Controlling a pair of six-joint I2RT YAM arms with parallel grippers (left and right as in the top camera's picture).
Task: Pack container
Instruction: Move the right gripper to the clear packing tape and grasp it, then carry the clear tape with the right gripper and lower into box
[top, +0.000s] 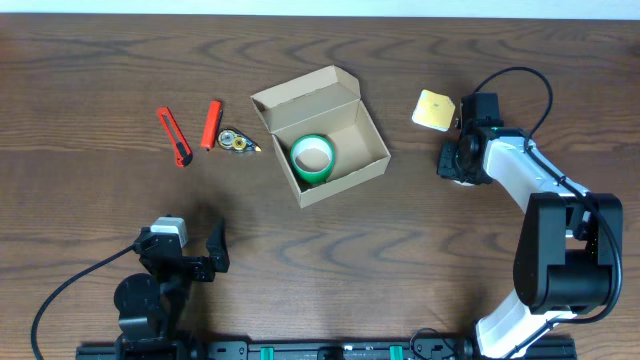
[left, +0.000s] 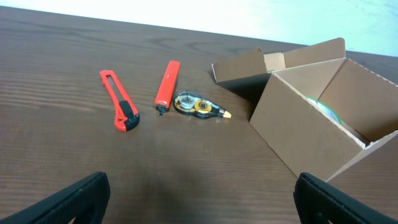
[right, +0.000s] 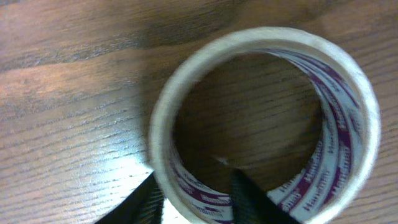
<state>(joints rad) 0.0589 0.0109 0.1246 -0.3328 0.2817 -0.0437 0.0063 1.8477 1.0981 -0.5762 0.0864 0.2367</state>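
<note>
The tan cardboard box (top: 340, 180) stands open at the table's centre with its flap lid (top: 305, 97) folded back; it also shows in the left wrist view (left: 305, 134). A green tape roll (top: 312, 158) lies inside it. My right gripper (top: 455, 162) is to the right of the box. In the right wrist view its fingers (right: 196, 202) straddle the wall of a white tape roll with purple print (right: 261, 50), one finger outside and one inside. My left gripper (top: 190, 262) is open and empty near the front left, its fingers (left: 202, 199) over bare wood.
A red utility knife (top: 174, 136), a red marker (top: 211, 124) and a small correction-tape dispenser (top: 237, 142) lie left of the box. A yellow pad (top: 434, 110) lies behind my right gripper.
</note>
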